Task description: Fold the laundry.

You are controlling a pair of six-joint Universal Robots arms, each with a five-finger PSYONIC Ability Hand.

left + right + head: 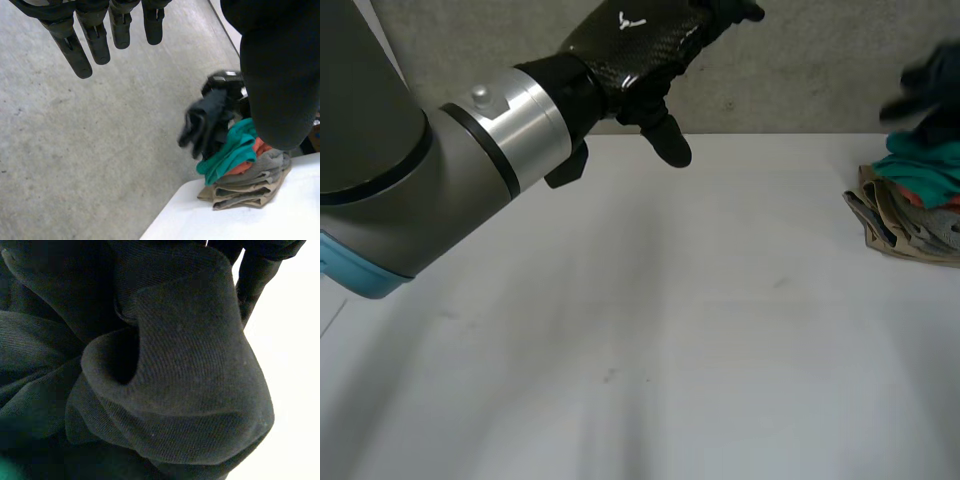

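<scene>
Slippage is the risk: the right hand (227,81) clutches the dark garment (205,125) only in a bunch above the folded pile (245,187) at the right edge of the desk (620,350), so it could drop or topple that pile while the left hand (630,45) hangs raised, fingers straight and empty.

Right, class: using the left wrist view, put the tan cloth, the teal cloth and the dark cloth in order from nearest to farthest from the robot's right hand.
1. Dark cloth: hanging right at the right hand.
2. Teal cloth: just below, on top of the pile.
3. Tan cloth: at the bottom of the pile, on the table.
</scene>
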